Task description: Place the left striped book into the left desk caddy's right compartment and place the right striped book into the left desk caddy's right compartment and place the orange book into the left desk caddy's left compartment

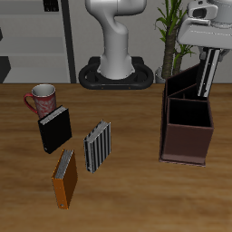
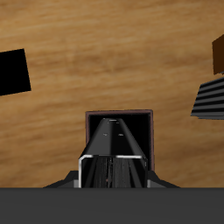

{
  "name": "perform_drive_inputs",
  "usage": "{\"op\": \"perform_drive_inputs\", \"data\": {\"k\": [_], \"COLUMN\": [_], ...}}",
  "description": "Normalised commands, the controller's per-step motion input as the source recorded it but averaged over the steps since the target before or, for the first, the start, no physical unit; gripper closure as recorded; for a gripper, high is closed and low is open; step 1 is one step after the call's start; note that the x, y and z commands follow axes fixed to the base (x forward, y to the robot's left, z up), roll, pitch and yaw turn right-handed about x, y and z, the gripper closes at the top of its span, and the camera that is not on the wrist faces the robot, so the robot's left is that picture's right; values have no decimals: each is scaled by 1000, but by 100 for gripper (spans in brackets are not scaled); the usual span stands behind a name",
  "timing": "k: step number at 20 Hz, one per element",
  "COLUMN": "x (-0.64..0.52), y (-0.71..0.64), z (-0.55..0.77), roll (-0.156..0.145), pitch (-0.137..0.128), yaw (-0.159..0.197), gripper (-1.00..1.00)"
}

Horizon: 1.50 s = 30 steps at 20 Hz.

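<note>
Above the tall dark brown open-topped desk caddy (image 1: pixel 187 127) we see the tool (image 1: pixel 205 89) poised over the front bay, clamped on the dark grey-black striped book (image 1: pixel 207 74), which hangs upright with its lower end still above that bay. From the wrist view, the dark striped book (image 2: pixel 113 150) runs down between the fingers (image 2: pixel 82 171) toward the brown-walled bay opening (image 2: pixel 120 114) directly beneath. We cannot tell from either view which named compartment this front bay is.

The caddy stands on the wooden worktop (image 1: pixel 136 195), its partition splitting it into a bay nearer the front edge and one farther back. We see nothing lying in the nearer bay.

Well apart from the caddy, across the worktop, stands the pale grey-and-white striped book (image 1: pixel 98 146), upright, nearest the caddy of the loose books. Beyond it, farther from the caddy, stands the plain black book (image 1: pixel 55 130), upright and skewed. Nearer the front edge than both, and also well away from the caddy, we note the thin orange-brown book with grey page edge (image 1: pixel 64 178). Farthest from the caddy and toward the back stands a red and white mug (image 1: pixel 42 98), just beside the black book's corner.

From the wrist view we also pick out the pale striped book (image 2: pixel 210 97) and a corner of the orange book (image 2: pixel 218 51).
</note>
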Motion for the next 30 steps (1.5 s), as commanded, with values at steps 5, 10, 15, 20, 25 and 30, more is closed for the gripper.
{"op": "perform_drive_inputs", "data": {"k": [5, 10, 15, 20, 25, 30], "x": [29, -39, 22, 39, 77, -22], "y": [68, 89, -18, -104, -27, 80], "z": [-158, -125, -46, -45, -222, -152], "roll": [21, 28, 0, -9, -8, 16], "pitch": [27, 17, 2, 9, 34, 16], "yaw": [7, 15, 13, -1, -1, 8], "gripper": [100, 100, 100, 100, 100, 100]}}
